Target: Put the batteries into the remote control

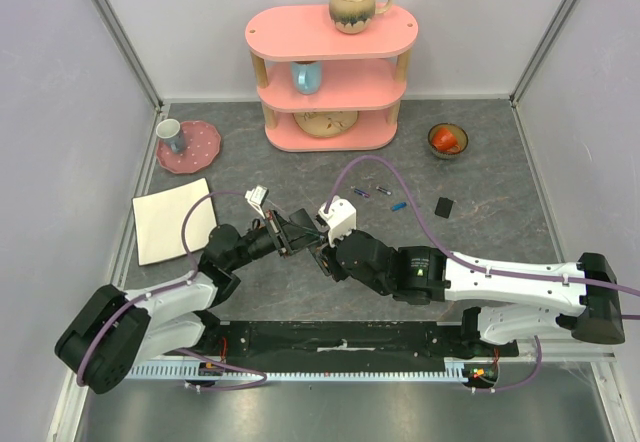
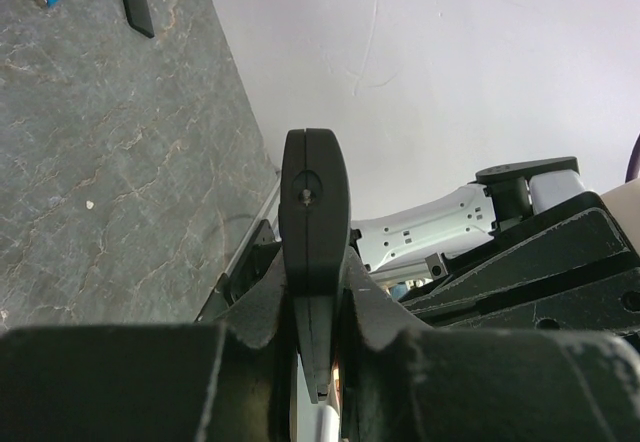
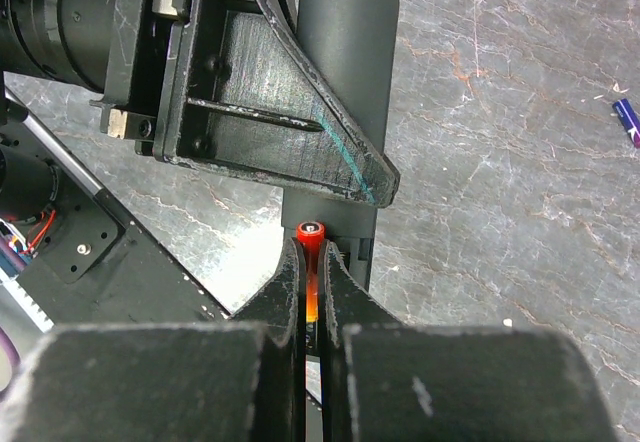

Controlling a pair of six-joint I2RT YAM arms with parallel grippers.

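Observation:
My left gripper (image 2: 318, 332) is shut on the remote control (image 2: 314, 212), a slim black bar seen edge-on and held above the table. In the right wrist view the remote control (image 3: 348, 52) runs away from me, partly behind the left gripper's finger (image 3: 270, 112). A red-orange battery (image 3: 310, 230) is clamped in my shut right gripper (image 3: 312, 252), its tip against the remote's near end. Both grippers, left (image 1: 290, 232) and right (image 1: 322, 247), meet at the table's middle. Loose batteries lie behind them: a purple one (image 1: 360, 191), a dark one (image 1: 383, 190) and a blue one (image 1: 398, 205).
A small black square piece (image 1: 443, 206) lies by the blue battery. A pink shelf (image 1: 330, 72) with a mug (image 1: 355, 4) stands at the back. A bowl (image 1: 447, 140) sits back right, a pink plate (image 1: 188, 147) back left, a white square plate (image 1: 172, 219) at left.

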